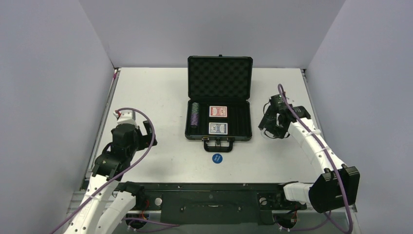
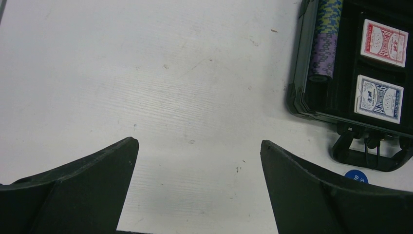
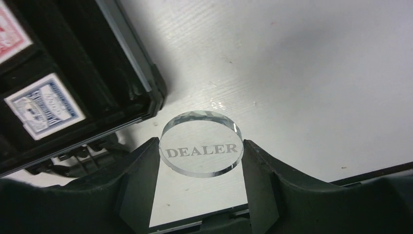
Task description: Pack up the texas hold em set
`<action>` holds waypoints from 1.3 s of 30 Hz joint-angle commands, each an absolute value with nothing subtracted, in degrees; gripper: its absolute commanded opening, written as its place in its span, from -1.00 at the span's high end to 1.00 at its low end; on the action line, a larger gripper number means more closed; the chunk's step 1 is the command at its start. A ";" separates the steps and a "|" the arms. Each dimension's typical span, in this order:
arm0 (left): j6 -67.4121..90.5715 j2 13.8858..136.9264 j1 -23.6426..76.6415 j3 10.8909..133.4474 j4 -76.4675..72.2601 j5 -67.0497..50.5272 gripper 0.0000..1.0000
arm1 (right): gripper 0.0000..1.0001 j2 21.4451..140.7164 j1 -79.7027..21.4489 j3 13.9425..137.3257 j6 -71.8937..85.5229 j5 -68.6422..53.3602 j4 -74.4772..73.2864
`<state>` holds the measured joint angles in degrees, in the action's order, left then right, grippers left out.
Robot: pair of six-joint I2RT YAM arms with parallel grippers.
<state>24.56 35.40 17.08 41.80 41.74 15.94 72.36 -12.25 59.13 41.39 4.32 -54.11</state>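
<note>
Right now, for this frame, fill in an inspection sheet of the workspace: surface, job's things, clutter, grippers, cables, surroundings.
Surface: white table, lightly scuffed.
Job's things: small black hard case open, foam lid upright; red card deck and blue card deck in its tray; purple and green chip stack in the left slot; blue round disc on the table before the handle; clear round DEALER disc outside the case, to its right.
Clutter: nothing seen.
Grippers: left gripper open, empty, over bare table; right gripper shut on the clear round DEALER disc's edges.
Cables: purple cables along both arms, clear of the case.
Surroundings: grey walls on three sides.
</note>
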 commanded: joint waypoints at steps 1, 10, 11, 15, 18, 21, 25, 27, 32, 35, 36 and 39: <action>23.61 35.81 16.70 42.05 38.61 14.82 -0.93 | 0.29 70.65 -14.49 66.78 41.44 6.16 -57.12; 23.48 36.46 16.61 41.91 38.34 14.03 -0.93 | 0.32 75.24 -17.97 78.05 40.78 4.88 -57.94; 23.47 36.54 16.61 41.92 38.33 14.12 -0.93 | 0.33 76.47 -18.80 79.54 40.83 4.86 -57.75; 23.62 36.02 16.61 41.93 38.42 14.54 -0.93 | 0.33 81.37 -21.28 84.31 41.07 4.57 -57.23; 23.64 36.15 16.61 41.73 38.30 14.26 -0.93 | 0.33 84.84 -22.99 87.49 41.20 4.23 -56.46; 23.48 36.76 16.61 41.83 38.19 13.71 -0.93 | 0.33 89.16 -24.15 90.74 41.43 3.86 -55.45; 23.47 36.44 16.61 41.73 38.21 13.84 -0.93 | 0.33 94.34 -26.03 94.21 41.48 3.42 -55.11; 23.47 36.06 16.61 41.69 38.17 13.91 -0.93 | 0.33 96.66 -27.02 95.60 41.44 3.28 -54.72; 23.26 36.36 16.61 42.02 38.19 13.79 -0.93 | 0.33 102.75 -28.83 100.30 41.61 3.04 -54.43; 23.02 36.19 16.47 41.99 38.03 13.60 -0.93 | 0.33 105.39 -29.28 102.84 41.51 2.54 -54.56; 22.92 36.23 16.45 41.91 37.87 13.20 -0.93 | 0.33 106.61 -29.32 103.91 41.49 2.46 -54.52; 22.86 36.90 16.39 41.90 37.79 12.83 -0.93 | 0.33 109.93 -29.43 105.92 41.66 1.58 -54.35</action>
<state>23.75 36.58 16.80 41.54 40.42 14.04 107.39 -29.12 101.56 41.19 2.04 -55.92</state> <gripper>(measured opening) 0.965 0.539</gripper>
